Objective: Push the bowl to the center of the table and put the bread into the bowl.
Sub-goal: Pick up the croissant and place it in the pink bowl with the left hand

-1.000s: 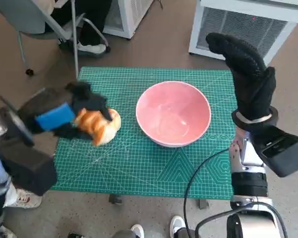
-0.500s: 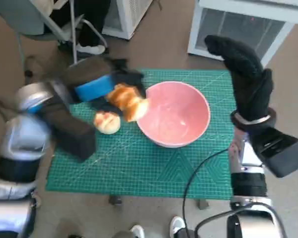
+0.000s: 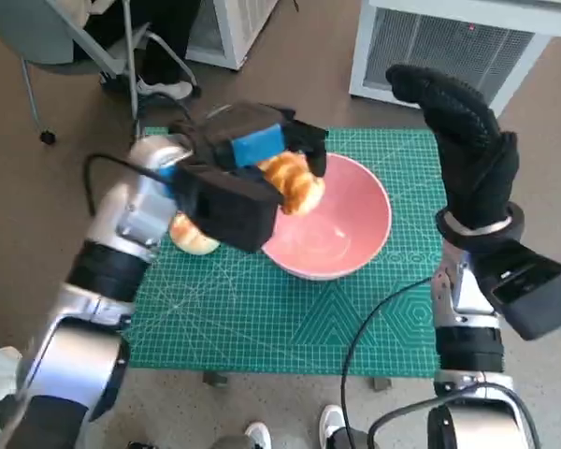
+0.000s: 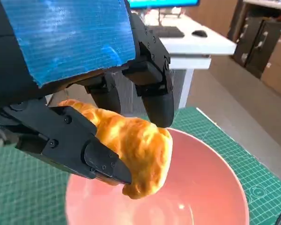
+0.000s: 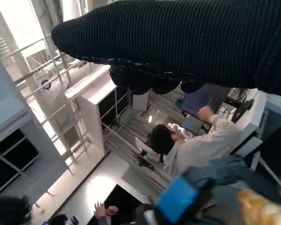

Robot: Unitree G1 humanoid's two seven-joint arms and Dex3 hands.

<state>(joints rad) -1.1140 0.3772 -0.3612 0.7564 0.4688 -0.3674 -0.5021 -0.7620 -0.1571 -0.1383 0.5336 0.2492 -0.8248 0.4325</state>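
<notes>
Head view: left hand (image 3: 262,154) clamped around the bread (image 3: 293,181), hanging over the far-left rim of the pink bowl (image 3: 355,229), not clear of the edge by much. Bowl sitting roughly mid-mat on the green cutting mat (image 3: 262,309). A second roll (image 3: 191,236) lying on the mat left of the bowl, half tucked under the forearm. Right hand (image 3: 467,140) raised well right of the bowl, fingers straight and together, holding nothing, touching nothing. Risk here, just a guess: letting go too early drops the bread onto the rim, so it bounces out onto the mat or tips the bowl. Also a sweeping forearm could knock that second roll around.

Left wrist view: bread (image 4: 131,150) squeezed between black fingers (image 4: 70,140) above the bowl (image 4: 215,197), mostly over the inside but hanging loose past the fingertips. Soft thing, lopsided hold, so could slip out sideways before reaching the bowl's middle, or stick to one finger on release.

Right wrist view: mostly glove (image 5: 192,42) across the frame, a seated person beyond it, the blue tape of the left hand (image 5: 178,199) and a sliver of bread (image 5: 264,208) in the corner. Too cluttered to judge anything near the bowl, honestly. Only worry: right arm drifting in and bumping the bowl off centre.
</notes>
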